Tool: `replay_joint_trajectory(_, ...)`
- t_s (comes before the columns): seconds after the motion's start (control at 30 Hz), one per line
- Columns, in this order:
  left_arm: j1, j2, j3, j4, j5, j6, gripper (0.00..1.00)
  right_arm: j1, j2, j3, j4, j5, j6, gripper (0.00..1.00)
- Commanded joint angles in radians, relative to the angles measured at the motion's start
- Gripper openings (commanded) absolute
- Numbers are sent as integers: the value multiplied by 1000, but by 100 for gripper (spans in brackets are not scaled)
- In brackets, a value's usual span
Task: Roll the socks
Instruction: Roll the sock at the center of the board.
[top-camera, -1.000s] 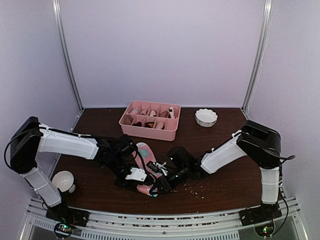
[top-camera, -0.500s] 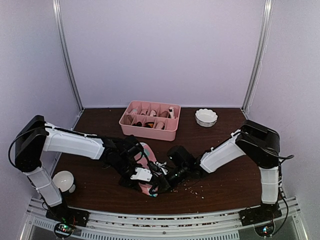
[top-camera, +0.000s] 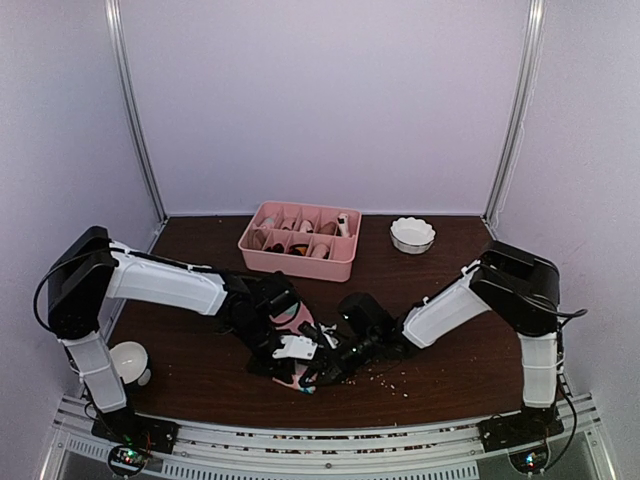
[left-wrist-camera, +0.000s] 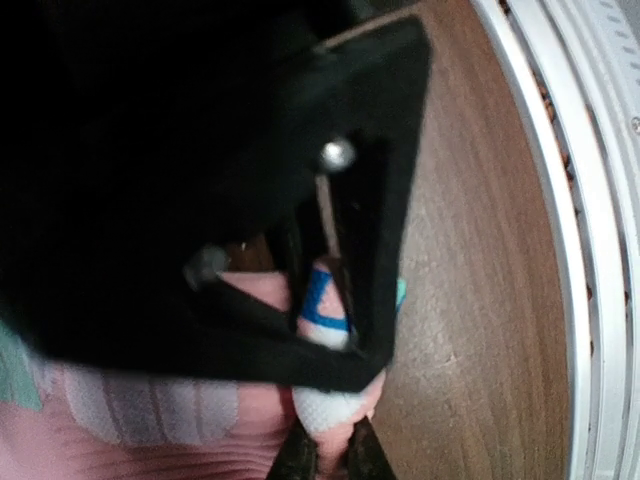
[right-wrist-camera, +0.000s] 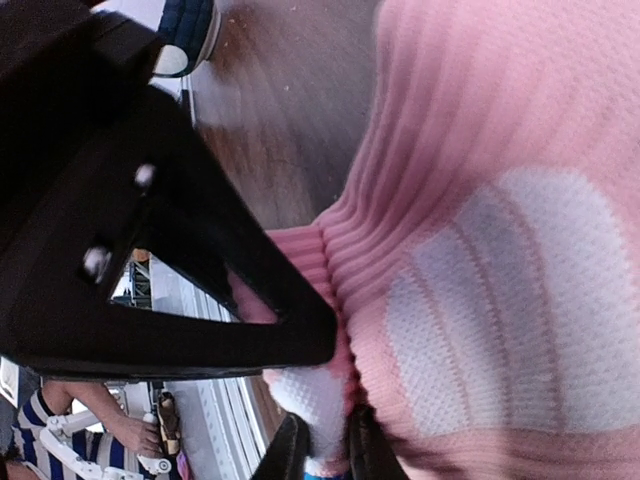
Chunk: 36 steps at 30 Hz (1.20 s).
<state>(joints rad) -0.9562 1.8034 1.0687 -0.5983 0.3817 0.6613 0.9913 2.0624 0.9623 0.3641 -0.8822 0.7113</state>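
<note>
Just before the pink plastic divided tray (top-camera: 296, 262), the left fingers (left-wrist-camera: 298, 462) clamp the long pink, teal-and-white-patched fabric sock (right-wrist-camera: 480, 120) on the dark tabletop (top-camera: 190, 385). The right fingers (right-wrist-camera: 289, 452) pinch it too. Crowded so close, one arm's tug could pull it from the other's grip.

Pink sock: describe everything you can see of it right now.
The pink sock is soft ribbed knit with white, teal and blue patches. It lies partly folded on the brown table, near the front edge between both arms. The left tool and right tool each pinch a white fold of it.
</note>
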Motion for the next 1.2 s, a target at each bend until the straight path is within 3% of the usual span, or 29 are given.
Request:
replay_joint_trajectory(0.0,1,73,62,-59,-63,-67,5,1,31,-89,-81,150,16,42)
replay_joint_trajectory(0.07,14,94,83,-87,-21,-74,3,0,-1,-116,-74,197,-18,53)
replay_joint_trajectory(0.17,38,131,121,-133,55,-89,2,-3,-72,-171,-74,303,-81,60)
replay_joint_trajectory(0.47,121,216,192,-197,213,-156,3,-8,-344,-364,-93,686,-231,65)
replay_joint_trajectory(0.63,133,210,193,-220,255,-123,4,-13,-448,-440,6,792,-299,65)
replay_joint_trajectory(0.8,132,187,178,-219,261,-107,5,-61,-400,-333,47,636,-287,49)
replay_joint_trajectory(0.9,132,175,169,-220,271,-102,5,-88,-294,-248,149,495,-220,29)
replay_joint_trajectory(0.97,132,170,166,-223,278,-95,5,-94,-217,-185,227,415,-155,21)
replay_joint_trajectory(1.07,131,170,167,-228,284,-89,6,-92,-129,-112,322,373,-83,16)
replay_joint_trajectory(1.17,130,174,171,-231,288,-85,6,-84,-68,-38,280,383,-83,14)
